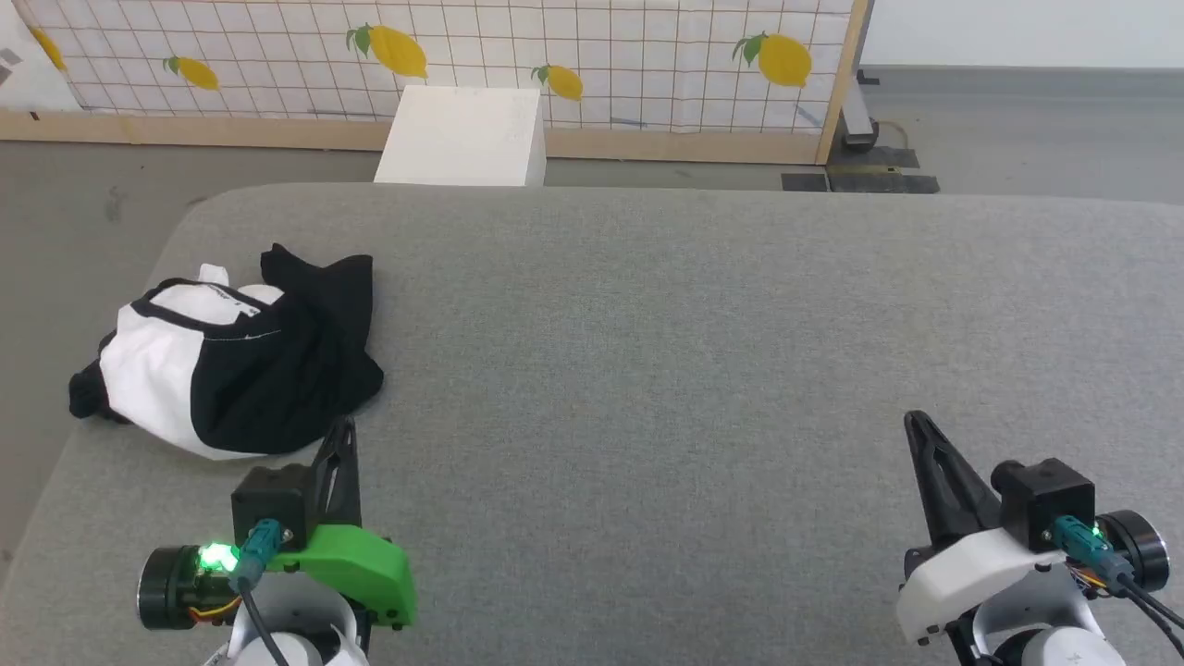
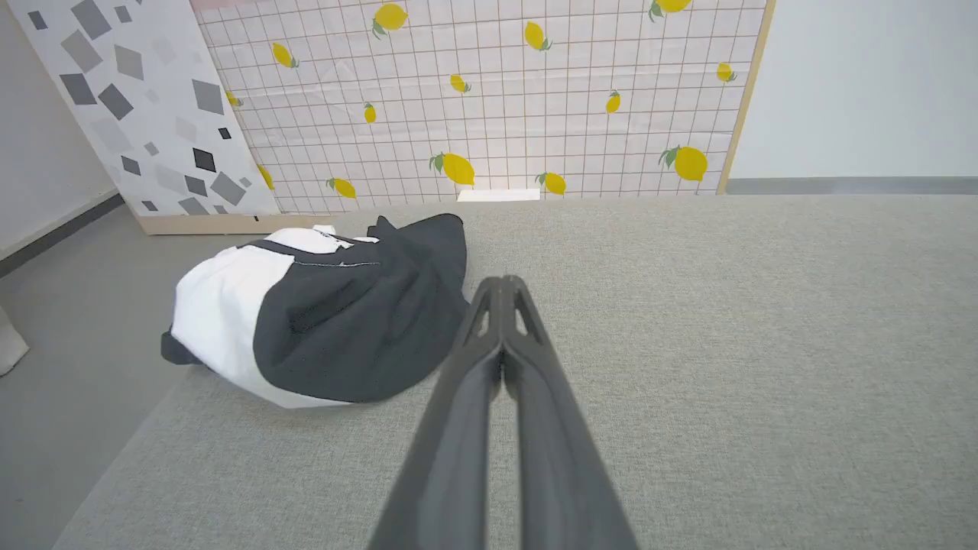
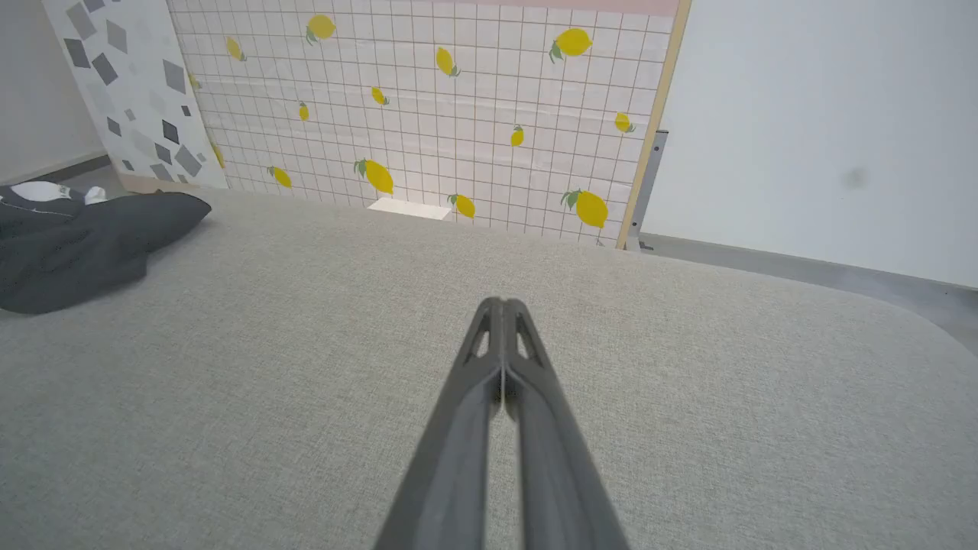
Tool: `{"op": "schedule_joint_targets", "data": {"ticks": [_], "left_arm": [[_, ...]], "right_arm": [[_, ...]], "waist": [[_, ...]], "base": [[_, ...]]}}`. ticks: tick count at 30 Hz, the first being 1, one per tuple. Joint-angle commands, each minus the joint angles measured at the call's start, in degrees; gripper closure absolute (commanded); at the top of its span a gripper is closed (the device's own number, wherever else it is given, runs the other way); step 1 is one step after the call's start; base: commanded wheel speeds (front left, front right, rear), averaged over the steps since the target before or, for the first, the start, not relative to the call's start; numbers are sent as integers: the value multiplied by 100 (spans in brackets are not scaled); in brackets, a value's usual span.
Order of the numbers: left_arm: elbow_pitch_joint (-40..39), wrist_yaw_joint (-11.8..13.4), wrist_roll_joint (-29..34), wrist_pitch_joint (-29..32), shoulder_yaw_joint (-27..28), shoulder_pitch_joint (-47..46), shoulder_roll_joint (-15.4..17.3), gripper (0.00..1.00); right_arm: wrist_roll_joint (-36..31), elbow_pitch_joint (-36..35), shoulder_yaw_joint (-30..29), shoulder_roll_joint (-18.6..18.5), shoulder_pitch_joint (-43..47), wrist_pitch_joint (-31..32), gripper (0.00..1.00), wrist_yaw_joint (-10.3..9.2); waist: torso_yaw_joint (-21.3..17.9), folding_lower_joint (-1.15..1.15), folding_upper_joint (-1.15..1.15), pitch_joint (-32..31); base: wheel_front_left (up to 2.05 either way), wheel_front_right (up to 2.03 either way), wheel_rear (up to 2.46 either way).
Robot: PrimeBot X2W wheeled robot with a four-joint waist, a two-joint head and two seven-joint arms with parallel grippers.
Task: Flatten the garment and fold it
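At left lies the garment [image 1: 222, 370], bunched; left hand [image 1: 344, 427] and right hand [image 1: 916, 423] closed, empty.

The left end effector [image 1: 345, 427] sits at the lower left of the head view. Its two dark fingers are pressed together and point up and slightly right. Its wrist carries a green cover [image 1: 356, 566] with a green light [image 1: 218, 557] lit. The right end effector [image 1: 916, 421] sits at the lower right, its fingers likewise closed and leaning up and left, above a white cover [image 1: 971, 566]. Both are empty.
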Motion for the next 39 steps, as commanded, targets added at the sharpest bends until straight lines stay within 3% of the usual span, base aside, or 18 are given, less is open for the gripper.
{"op": "schedule_joint_targets", "data": {"ticks": [1, 28, 29, 39], "left_arm": [[-17, 37, 60, 7, 19, 81, -29, 100], [0, 0, 0, 0, 0, 0, 0, 100], [1, 0, -4, -1, -4, -1, 1, 0], [87, 39, -70, -76, -87, -57, -1, 0]], "right_arm": [[-36, -29, 7, 8, -90, 2, 100, -10], [0, 0, 0, 0, 0, 0, 100, 0], [3, 3, -2, 0, 1, 0, 0, 0], [33, 45, -23, -1, -37, -60, 0, -1]], "waist": [[0, 0, 0, 0], [0, 0, 0, 0], [0, 0, 0, 0], [21, 0, 0, 1]], "base": [[0, 0, 0], [0, 0, 0], [0, 0, 0], [0, 0, 0]]}}
